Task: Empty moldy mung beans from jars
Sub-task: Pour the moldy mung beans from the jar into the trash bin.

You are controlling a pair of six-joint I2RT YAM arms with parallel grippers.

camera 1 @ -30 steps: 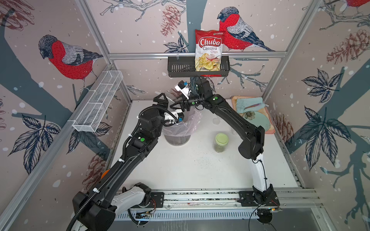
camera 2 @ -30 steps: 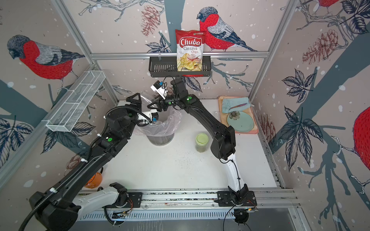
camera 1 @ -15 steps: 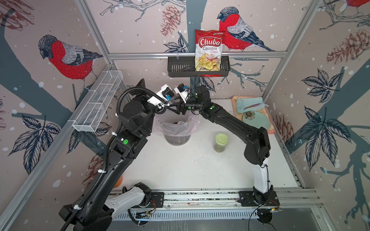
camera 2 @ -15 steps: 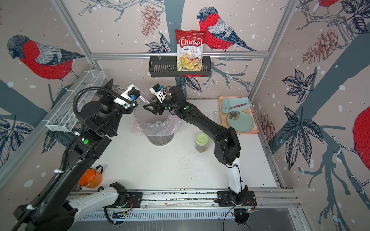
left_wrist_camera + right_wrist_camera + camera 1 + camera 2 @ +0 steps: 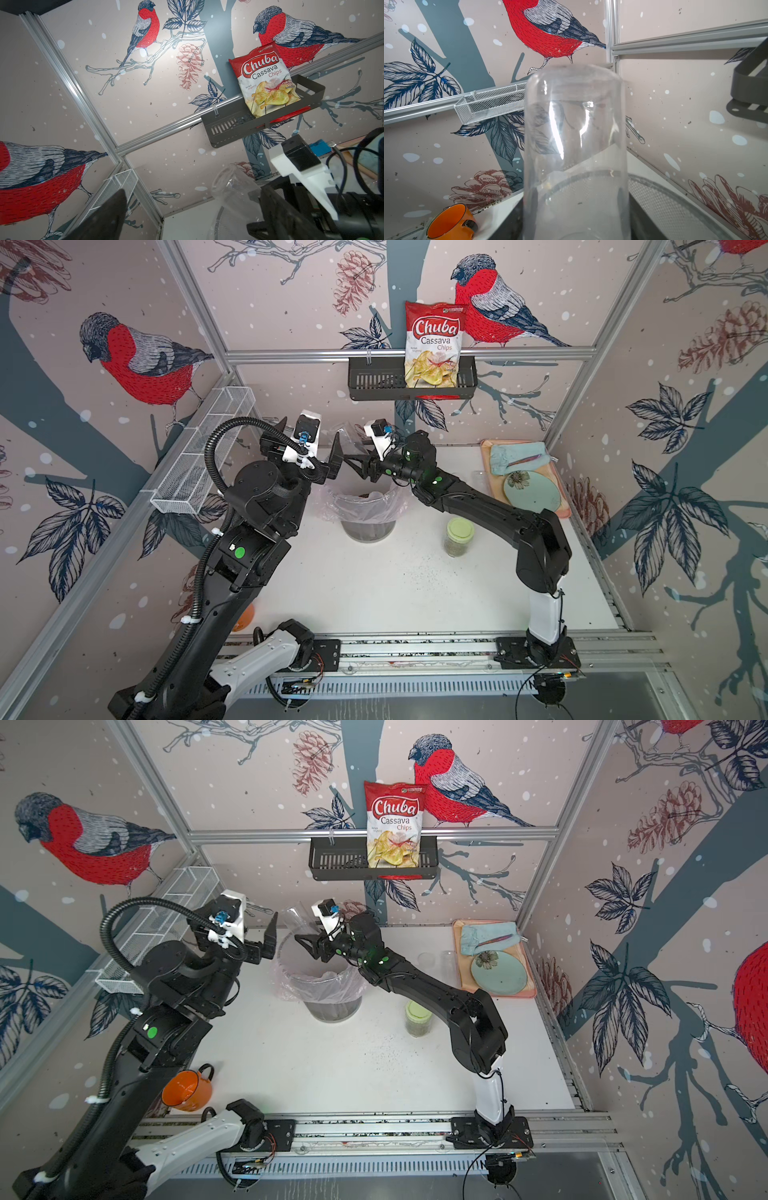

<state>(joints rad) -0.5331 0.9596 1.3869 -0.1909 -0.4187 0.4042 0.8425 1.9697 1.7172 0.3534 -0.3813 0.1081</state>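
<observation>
Right wrist, unlike top views, shows clear jar (image 5: pixel 575 145) empty.

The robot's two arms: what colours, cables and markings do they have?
Both the left arm and the right arm are black, boxy links with round joints, each on a white lowest link and marked with green dots. A white camera mount sits at each wrist. Only the left arm carries a ribbed black hose, tied with white cable ties.

Tall jar (image 5: pixel 575 145): clear, glossy, smooth; glass or plastic, hard to tell.
Lidded jar (image 5: pixel 459 539): clear wall, matt pale green lid.
Bin liner (image 5: pixel 365 506): thin pinkish plastic film, crinkled.
Wall basket (image 5: pixel 199 464): white metal mesh.
Chip bag (image 5: pixel 434 348): glossy foil.
Mug (image 5: pixel 187 1090): glossy orange.
</observation>
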